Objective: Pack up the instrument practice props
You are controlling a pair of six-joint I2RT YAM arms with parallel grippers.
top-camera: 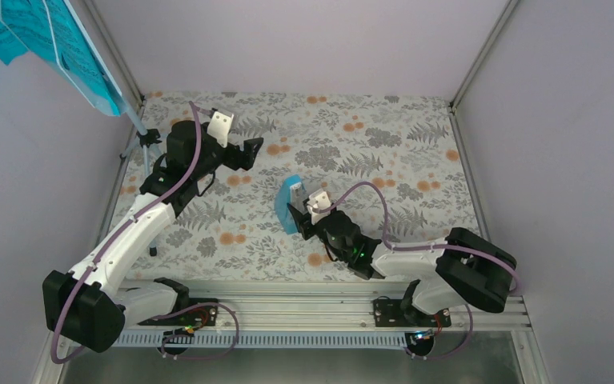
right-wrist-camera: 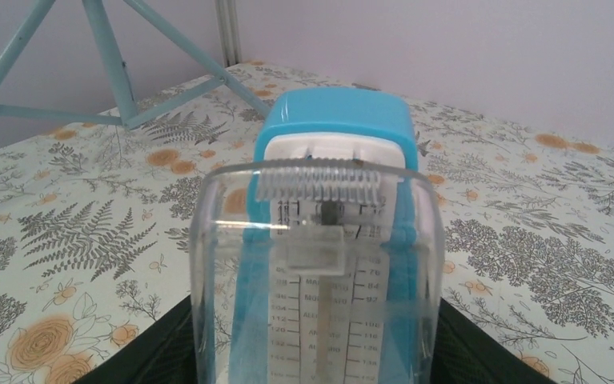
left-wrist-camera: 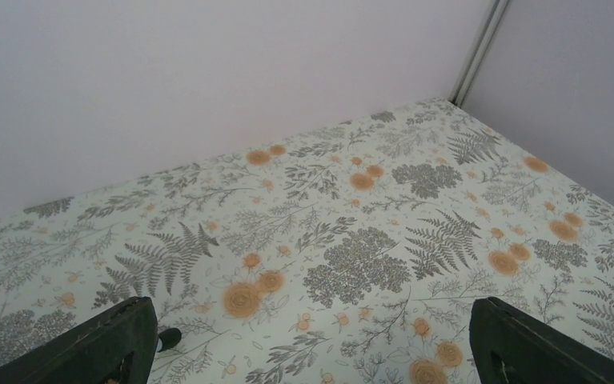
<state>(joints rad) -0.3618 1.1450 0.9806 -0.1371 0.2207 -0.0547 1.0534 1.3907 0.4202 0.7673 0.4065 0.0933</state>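
Observation:
The pale blue music stand (top-camera: 145, 144) stands at the far left on its thin tripod legs, which also show in the right wrist view (right-wrist-camera: 111, 72). Turquoise sheet-music pages (top-camera: 47, 36) rest on its desk at the top left. The small blue metronome (top-camera: 288, 206) with a whitish scale face and clear cover (right-wrist-camera: 331, 128) is near the table's middle. My right gripper (top-camera: 302, 216) is shut on it, with one dark finger on each side (right-wrist-camera: 147, 348). My left gripper (top-camera: 249, 152) is wide open and empty, right of the stand; its fingers (left-wrist-camera: 103, 340) frame bare cloth.
A floral cloth (top-camera: 383, 152) covers the table. Grey walls close in the back and both sides, with metal corner posts (top-camera: 479, 56). A metal rail (top-camera: 303, 308) runs along the near edge by the arm bases.

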